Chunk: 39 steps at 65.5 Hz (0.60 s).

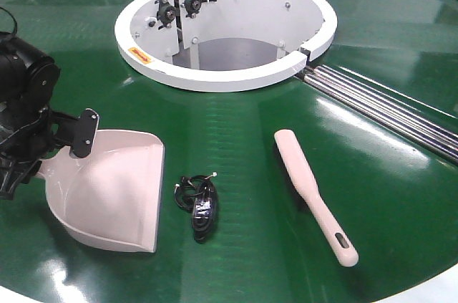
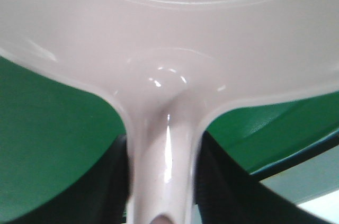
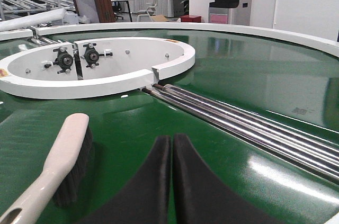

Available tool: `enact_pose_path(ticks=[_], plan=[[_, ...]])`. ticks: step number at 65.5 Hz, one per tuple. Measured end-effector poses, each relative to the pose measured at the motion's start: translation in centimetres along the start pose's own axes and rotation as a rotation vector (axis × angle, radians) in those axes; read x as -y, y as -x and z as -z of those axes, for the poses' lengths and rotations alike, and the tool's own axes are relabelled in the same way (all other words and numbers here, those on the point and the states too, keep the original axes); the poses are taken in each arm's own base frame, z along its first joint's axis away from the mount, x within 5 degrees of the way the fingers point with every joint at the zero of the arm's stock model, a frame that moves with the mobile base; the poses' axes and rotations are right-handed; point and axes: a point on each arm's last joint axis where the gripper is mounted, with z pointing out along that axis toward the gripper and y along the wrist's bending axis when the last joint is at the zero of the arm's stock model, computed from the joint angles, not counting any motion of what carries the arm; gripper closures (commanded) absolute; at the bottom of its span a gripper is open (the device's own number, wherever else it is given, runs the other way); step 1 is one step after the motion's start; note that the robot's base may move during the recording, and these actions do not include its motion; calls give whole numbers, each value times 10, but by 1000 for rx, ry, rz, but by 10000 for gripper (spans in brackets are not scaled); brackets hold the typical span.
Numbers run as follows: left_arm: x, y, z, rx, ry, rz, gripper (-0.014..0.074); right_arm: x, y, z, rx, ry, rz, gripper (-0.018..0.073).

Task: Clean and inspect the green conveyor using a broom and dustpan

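Gripping the dustpan [image 1: 114, 188] by its handle, the left gripper [image 2: 161, 181] has a black finger [image 2: 108, 187] pressed against each side of the beige stem. The pan sits at the near left of the green conveyor [image 1: 243, 267], its straight front edge turned toward a small black object with thin wires [image 1: 200, 206] lying just beside it on the belt. The right gripper [image 3: 172, 181] hangs low over the belt with its jaws pressed together on nothing. The broom [image 1: 315, 192] lies just to its left, untouched. The broom rests bristles down, its slotted handle end toward the near rim and its head toward the centre. Farther back stands the white ring [image 1: 215, 77]. Silver roller rods [image 1: 386, 106] run outward from the ring to the right.
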Motion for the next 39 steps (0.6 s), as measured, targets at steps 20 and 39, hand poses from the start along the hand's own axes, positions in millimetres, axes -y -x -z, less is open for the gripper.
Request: enact_pose_path(ticks=[20,39], plan=[[0,0,0,0,0,0,603,0,0,0,0,0,0,568],[0,0,0,1,0,0,603,0,0,0,0,0,0,568]])
